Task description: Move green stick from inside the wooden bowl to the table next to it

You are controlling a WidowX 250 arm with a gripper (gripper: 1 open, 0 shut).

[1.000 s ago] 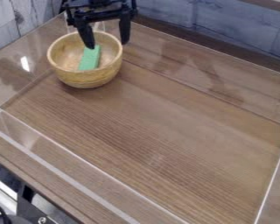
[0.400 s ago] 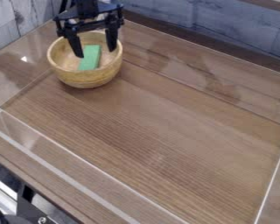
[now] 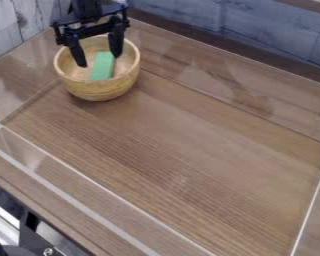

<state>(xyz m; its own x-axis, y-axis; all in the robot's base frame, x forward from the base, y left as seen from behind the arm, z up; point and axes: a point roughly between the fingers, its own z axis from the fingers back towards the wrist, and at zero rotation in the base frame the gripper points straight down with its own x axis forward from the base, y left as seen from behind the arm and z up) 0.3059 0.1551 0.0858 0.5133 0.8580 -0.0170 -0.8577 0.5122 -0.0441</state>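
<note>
One green stick [image 3: 101, 66] to grab, and it's lying in the wooden bowl [image 3: 97, 88], pretty much below the claw [image 3: 99, 55], which is spread wide with nothing gripped as far as I can tell. I'd get the fingers on either side of the stick first, then drop straight down so neither one bumps the bowl's wall, and only squeeze once they're low enough. After that, lift clear of the rim before swinging over to the tabletop [image 3: 190, 140] next to the bowl. As for brands, labels or writing, I can't make out any.
</note>
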